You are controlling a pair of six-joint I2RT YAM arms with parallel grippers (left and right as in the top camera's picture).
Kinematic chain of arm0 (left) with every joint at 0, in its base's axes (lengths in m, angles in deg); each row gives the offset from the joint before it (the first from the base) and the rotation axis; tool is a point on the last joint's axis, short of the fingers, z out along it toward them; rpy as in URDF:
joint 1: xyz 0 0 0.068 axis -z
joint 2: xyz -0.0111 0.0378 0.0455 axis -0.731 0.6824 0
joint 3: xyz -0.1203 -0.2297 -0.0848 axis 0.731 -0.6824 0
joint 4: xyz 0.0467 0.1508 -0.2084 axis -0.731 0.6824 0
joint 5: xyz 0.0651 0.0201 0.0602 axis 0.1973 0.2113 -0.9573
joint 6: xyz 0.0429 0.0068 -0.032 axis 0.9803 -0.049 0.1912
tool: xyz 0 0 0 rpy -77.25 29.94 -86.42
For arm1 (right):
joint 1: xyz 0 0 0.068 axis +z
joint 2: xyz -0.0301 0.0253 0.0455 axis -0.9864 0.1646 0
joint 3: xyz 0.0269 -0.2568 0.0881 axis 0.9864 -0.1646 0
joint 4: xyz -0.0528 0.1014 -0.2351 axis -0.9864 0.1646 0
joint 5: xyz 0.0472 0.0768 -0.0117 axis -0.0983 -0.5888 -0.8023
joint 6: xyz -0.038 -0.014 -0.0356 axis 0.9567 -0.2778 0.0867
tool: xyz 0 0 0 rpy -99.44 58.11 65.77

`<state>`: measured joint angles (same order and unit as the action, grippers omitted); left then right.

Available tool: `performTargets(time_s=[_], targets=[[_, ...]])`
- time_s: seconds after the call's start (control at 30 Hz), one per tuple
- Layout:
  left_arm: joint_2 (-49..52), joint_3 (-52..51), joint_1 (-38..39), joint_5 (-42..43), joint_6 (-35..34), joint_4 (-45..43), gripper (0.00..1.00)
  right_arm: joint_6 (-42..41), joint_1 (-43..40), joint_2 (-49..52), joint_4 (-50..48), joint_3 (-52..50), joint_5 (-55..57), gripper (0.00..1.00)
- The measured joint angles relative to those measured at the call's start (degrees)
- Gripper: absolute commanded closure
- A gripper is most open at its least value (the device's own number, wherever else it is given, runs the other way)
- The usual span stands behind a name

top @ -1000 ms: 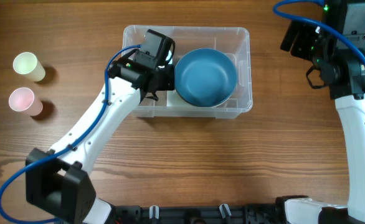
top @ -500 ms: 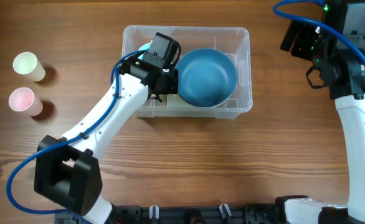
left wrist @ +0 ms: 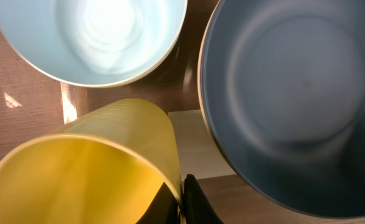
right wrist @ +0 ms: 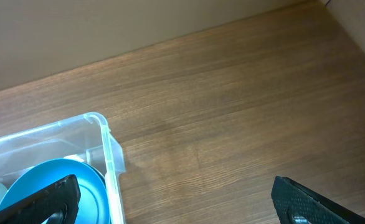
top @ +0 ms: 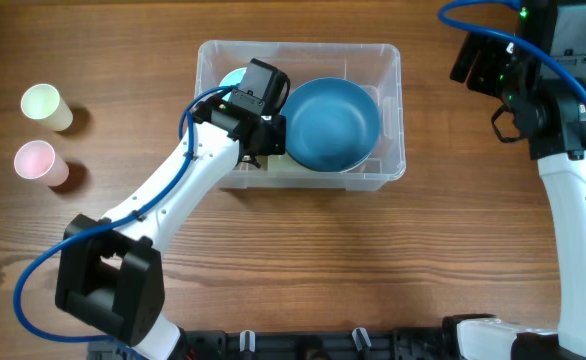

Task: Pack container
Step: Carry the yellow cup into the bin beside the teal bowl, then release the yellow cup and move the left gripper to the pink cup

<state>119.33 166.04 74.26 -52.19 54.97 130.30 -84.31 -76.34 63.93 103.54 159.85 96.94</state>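
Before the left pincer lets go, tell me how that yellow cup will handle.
The yellow cup looks thin-walled and is pinched by one wall in the left pincer, so it is probably light and may flex. It is tilted; released like this, it would likely tip or roll against the blue bowl.
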Motion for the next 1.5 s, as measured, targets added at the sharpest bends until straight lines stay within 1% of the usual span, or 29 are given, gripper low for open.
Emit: performTargets(time_s=[0.07, 0.1, 0.4, 0.43, 0.5, 0.6, 0.77, 1.0, 1.3, 1.43, 1.5], targets=[[0.68, 0.0, 0.0, 0.0, 0.0, 0.0, 0.87, 0.0, 0.0, 0.0, 0.0, 0.0, 0.02, 0.0], [1.14, 0.0, 0.0, 0.0, -0.09, 0.0, 0.86, 0.0, 0.0, 0.0, 0.0, 0.0, 0.0, 0.0], [3.3, -0.02, 0.0, 0.0, -0.02, 0.0, 0.85, 0.0, 0.0, 0.0, 0.0, 0.0, 0.0, 0.0], [3.3, -0.02, 0.0, 0.0, -0.02, 0.0, 0.81, 0.0, 0.0, 0.0, 0.0, 0.0, 0.0, 0.0], [3.3, -0.02, 0.0, 0.0, -0.13, 0.0, 0.77, 0.0, 0.0, 0.0, 0.0, 0.0, 0.02, 0.0], [3.3, -0.02, 0.0, 0.0, 0.04, 0.0, 0.64, 0.0, 0.0, 0.0, 0.0, 0.0, 0.02, 0.0], [3.3, -0.02, 0.0, 0.0, -0.04, -0.11, 0.62, 0.0, 0.0, 0.0, 0.0, 0.0, 0.0, 0.0], [3.3, -0.02, 0.0, 0.0, -0.04, -3.37, 0.62, 0.0, 0.0, 0.0, 0.0, 0.0, 0.02, 0.0], [2.38, -0.02, 0.0, 0.07, -0.04, -3.8, 0.61, 0.0, 0.0, 0.0, 0.0, 0.0, 0.02, 0.0], [-0.61, -0.09, 0.0, 3.61, -0.02, -5.95, 0.63, 0.0, 0.0, 0.0, 0.0, 0.0, 0.0, 0.0], [-2.05, -0.09, 0.0, 5.05, -0.04, -6.19, 0.69, 0.0, 0.0, 0.0, 0.0, 0.0, 0.0, 0.0]])
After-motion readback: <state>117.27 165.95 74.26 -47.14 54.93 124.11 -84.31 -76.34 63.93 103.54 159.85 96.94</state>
